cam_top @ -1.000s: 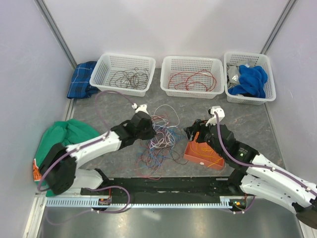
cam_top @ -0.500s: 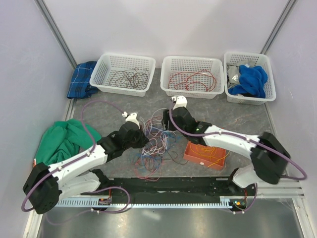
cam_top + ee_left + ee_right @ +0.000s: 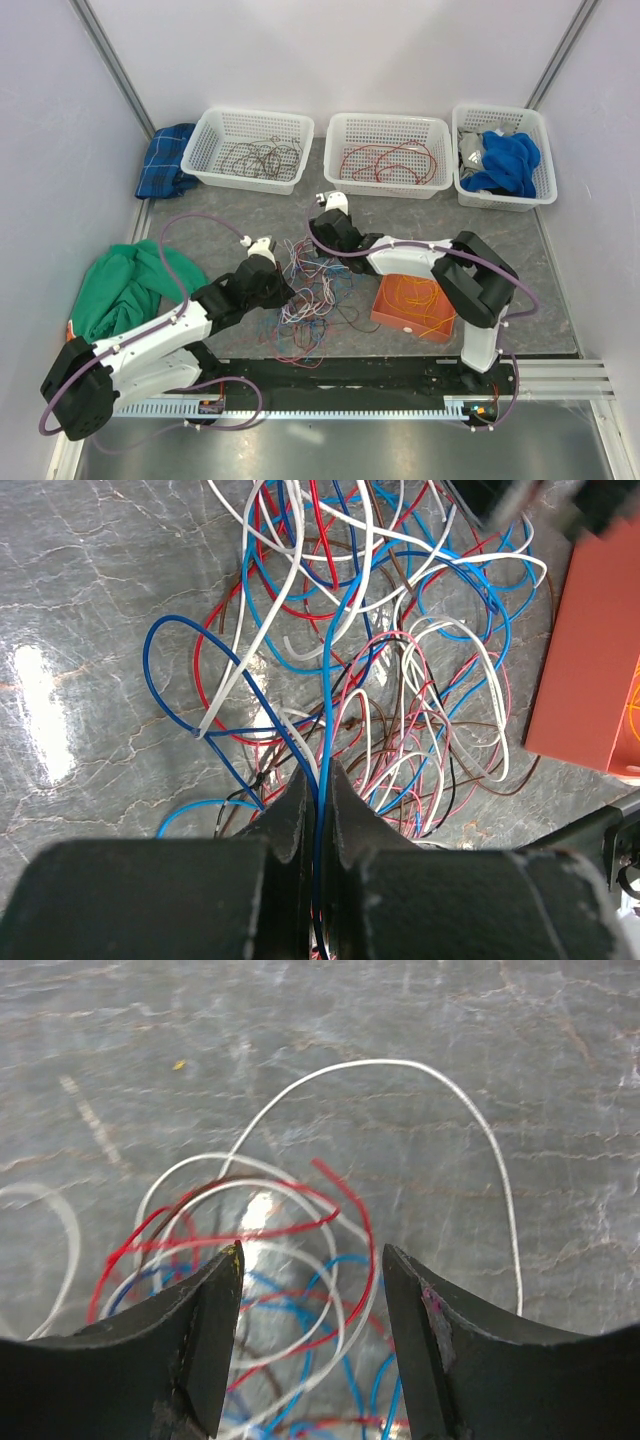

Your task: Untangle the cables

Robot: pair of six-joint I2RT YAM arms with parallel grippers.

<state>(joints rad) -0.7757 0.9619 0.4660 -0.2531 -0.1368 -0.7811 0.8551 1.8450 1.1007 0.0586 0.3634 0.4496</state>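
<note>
Cables [image 3: 315,290] tangled, blue strand [image 3: 327,660] pinched in left gripper [image 3: 318,772], right gripper [image 3: 312,1256] spread

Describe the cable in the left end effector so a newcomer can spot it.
In the cable tangle mid-table, left of the orange tray, the left end effector is shut on one blue cable. It alone runs nearly straight away from the pinch; its neighbours all lie in loose loops.
</note>
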